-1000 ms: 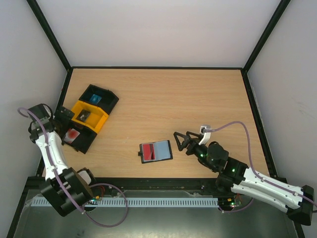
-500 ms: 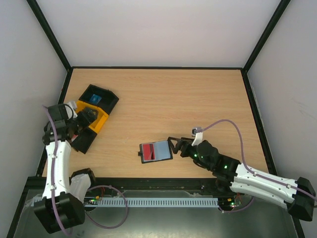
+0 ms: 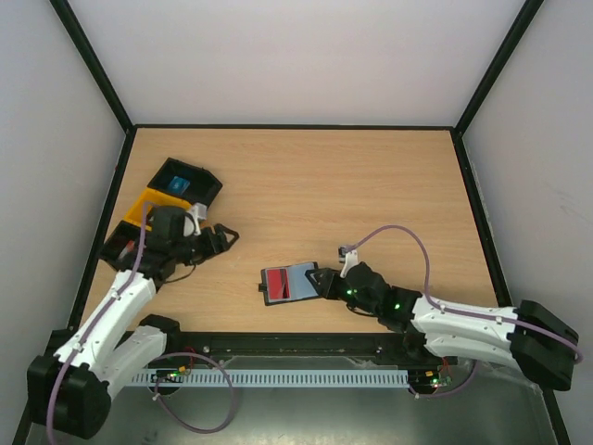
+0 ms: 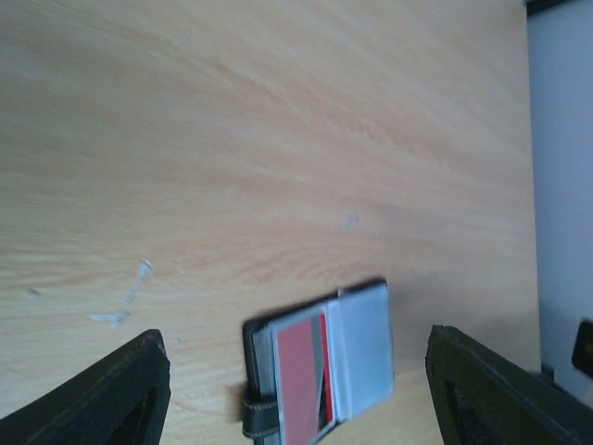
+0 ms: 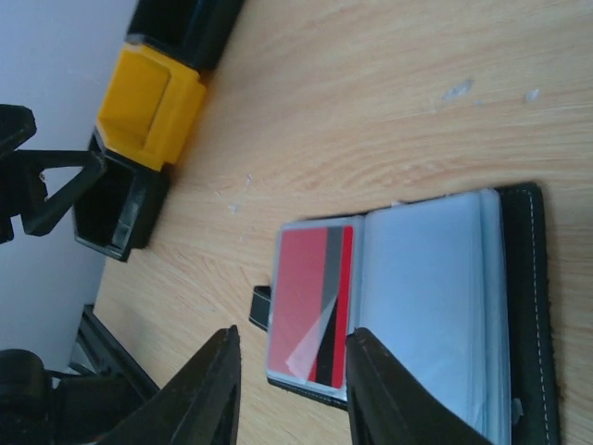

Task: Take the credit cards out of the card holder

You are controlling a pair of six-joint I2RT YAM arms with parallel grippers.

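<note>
The light wooden table (image 3: 352,185) carries everything. A small flat black bifold card holder (image 3: 305,280) lies open and flat near the table's front edge, towards the right arm's side. Its inner faces are up. A thin red plastic card (image 3: 278,286) with a dark stripe sits in the left face under a clear sleeve. The right face shows grey-blue only. A little black side tab (image 3: 261,288) sticks out at the holder's left edge.

The right gripper (image 3: 321,280) is low at the holder's right edge, pointing left across it. Its jaws are partway in, with a clear gap between them. In the right wrist view the dark fingers (image 5: 394,399) frame the holder's corner with the red card. One finger overlaps the holder and the other stands over bare wood. Nothing is seen clamped. No finger touches the holder.

The left gripper (image 3: 222,241) hangs over bare wood left of the holder, well apart from it, just right of the trays. Its jaws are wide, with nothing between them.

At far left, three open rectangular trays sit in a diagonal row:
- The farthest is a black plastic tray (image 3: 208,185) holding a small blue rectangular card (image 3: 179,184).
- The yellow plastic tray (image 3: 139,206) is in the middle, partly hidden by the left arm.
- The second black tray (image 3: 116,248) is nearest, its contents partly hidden.
</note>
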